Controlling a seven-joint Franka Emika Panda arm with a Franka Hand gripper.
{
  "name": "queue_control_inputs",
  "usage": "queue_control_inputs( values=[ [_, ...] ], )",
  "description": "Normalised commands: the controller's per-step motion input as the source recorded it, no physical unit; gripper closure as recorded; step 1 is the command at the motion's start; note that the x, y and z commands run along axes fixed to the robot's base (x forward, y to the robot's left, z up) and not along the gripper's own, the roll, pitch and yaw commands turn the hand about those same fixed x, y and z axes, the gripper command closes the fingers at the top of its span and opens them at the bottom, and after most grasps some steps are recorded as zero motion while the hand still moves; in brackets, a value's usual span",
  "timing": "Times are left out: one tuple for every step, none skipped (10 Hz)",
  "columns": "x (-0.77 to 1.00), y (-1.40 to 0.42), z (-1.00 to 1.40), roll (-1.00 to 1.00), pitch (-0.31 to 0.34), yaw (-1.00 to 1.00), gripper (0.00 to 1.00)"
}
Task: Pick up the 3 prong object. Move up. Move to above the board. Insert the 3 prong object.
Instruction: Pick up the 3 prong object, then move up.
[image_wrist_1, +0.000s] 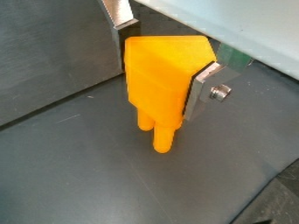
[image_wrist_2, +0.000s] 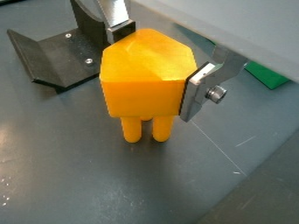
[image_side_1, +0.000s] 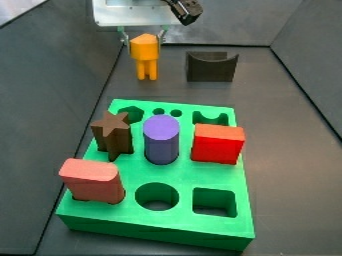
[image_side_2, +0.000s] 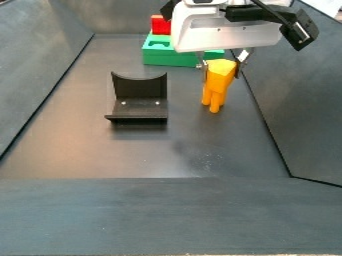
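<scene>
My pincer (image_wrist_2: 155, 54) is clamped on the blocky top of the 2 prong object (image_wrist_2: 146, 79), its prongs at or just above the dark surface (image_wrist_2: 93, 184), well apart from the board (image_side_1: 134, 220). If my grip is off-centre, the piece may tilt, and its prongs would miss the small holes.

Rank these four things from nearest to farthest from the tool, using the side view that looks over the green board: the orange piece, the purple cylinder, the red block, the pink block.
The tool stands beyond the board.
1. Orange piece: between the fingers.
2. Purple cylinder: mid-board.
3. Red block: beside the cylinder, too close to call.
4. Pink block: near corner.
</scene>
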Motion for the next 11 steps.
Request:
queue_control_inputs(
  values=[
    [0.00,0.00,0.00,0.00,0.000,0.00,1.00],
    [0.00,0.00,0.00,0.00,0.000,0.00,1.00],
    [0.00,0.00,0.00,0.00,0.000,0.00,1.00],
    [0.00,0.00,0.00,0.00,0.000,0.00,1.00],
    [0.00,0.00,0.00,0.00,0.000,0.00,1.00],
    [0.00,0.00,0.83,0.00,0.000,0.00,1.00],
    [0.01,0.05,0.83,0.00,0.042,-0.02,1.00],
    [-0.01,0.05,0.70,0.00,0.084,-0.02,1.00],
    [0.00,0.04,0.57,0.01,0.085,-0.03,1.00],
    [0.00,0.03,0.41,0.01,0.081,-0.03,1.00],
    [0.00,0.03,0.25,0.02,0.079,-0.02,1.00]
  ],
)
